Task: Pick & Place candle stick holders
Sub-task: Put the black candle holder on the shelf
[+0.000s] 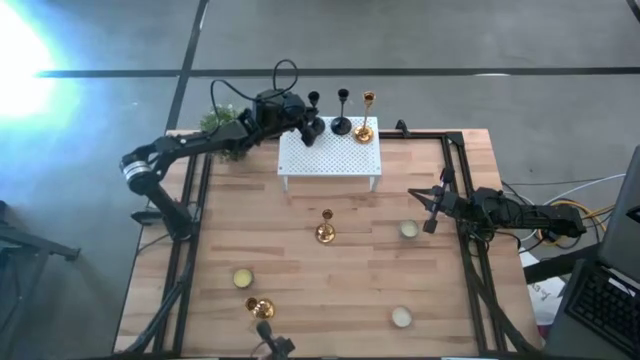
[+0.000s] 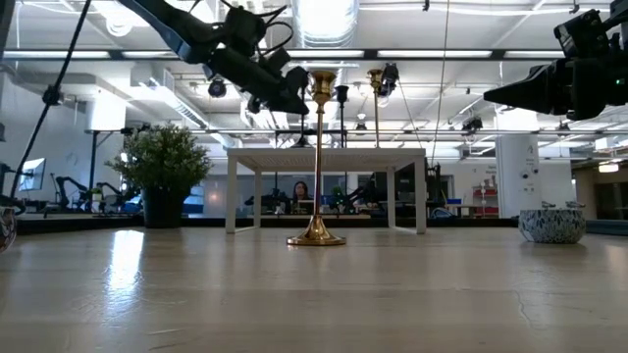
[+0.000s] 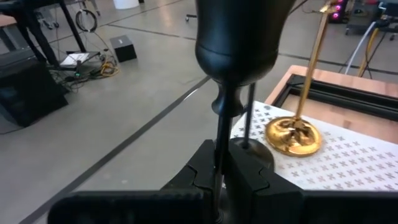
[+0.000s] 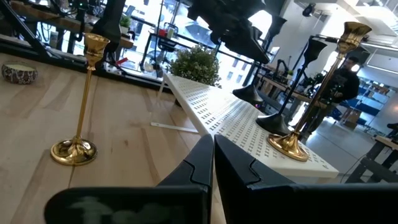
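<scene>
My left gripper [image 1: 308, 124] is shut on a black candle stick holder [image 3: 235, 43] over the white perforated rack's [image 1: 330, 158] far edge. A second black holder [image 1: 342, 124] and a gold one [image 1: 364, 131] stand on their bases on the rack to its right. Another gold holder [image 1: 325, 232] stands on its base at the table's middle, and also shows in the low view [image 2: 317, 157]. A further gold holder [image 1: 260, 308] is near the near edge. My right gripper [image 1: 428, 212] is shut and empty above the table's right side. My left gripper pinches the black holder's thin stem [image 3: 219, 146] between its two fingers, a little below the cup. The fingers come from the table's left, slanting down, and lie across the stem. The holder is upright. I cannot tell whether its base [image 4: 250, 94] touches the rack.
A bushy green plant [image 1: 215, 122] stands at the table's far left, beside the left arm. Three small round candle dishes lie on the table [image 1: 243, 277] [image 1: 408, 229] [image 1: 401, 317]. A black frame rail [image 1: 462, 200] runs along the right side.
</scene>
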Available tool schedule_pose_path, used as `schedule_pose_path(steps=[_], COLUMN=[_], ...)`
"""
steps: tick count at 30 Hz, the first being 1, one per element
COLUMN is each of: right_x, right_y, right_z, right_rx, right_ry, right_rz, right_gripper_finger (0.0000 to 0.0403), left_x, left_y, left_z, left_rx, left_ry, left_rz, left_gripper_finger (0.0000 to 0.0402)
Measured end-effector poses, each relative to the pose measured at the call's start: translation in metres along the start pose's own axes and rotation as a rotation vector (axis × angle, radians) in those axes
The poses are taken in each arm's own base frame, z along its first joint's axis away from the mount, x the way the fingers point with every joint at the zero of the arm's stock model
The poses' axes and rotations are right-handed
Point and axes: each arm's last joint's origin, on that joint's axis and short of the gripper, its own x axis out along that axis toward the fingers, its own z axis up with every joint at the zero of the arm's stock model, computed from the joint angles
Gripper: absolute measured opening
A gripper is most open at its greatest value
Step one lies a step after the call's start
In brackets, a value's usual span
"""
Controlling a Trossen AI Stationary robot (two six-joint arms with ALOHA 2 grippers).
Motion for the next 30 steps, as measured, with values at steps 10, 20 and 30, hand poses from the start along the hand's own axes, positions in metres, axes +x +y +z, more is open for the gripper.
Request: schedule_pose_path(steps=[10, 20, 30], right_x=[0.000, 0.000, 0.000], right_y=[0.000, 0.000, 0.000], right_z=[0.000, 0.000, 0.000], right_rx=[0.000, 0.000, 0.000], right_ry=[0.000, 0.000, 0.000], right_rz=[0.000, 0.000, 0.000], right_gripper_finger=[0.0008, 0.0008, 0.0008], left_x=[0.007, 0.016, 0.016], left_y=[0.010, 0.009, 0.012], left_z=[-0.007, -0.015, -0.016], left_rx=[-0.039, -0.032, -0.031], left_ry=[-0.010, 0.009, 0.007], left_rz=[-0.030, -0.065, -0.059], left_gripper_finger=[0.0018, 0.0018, 0.0018])
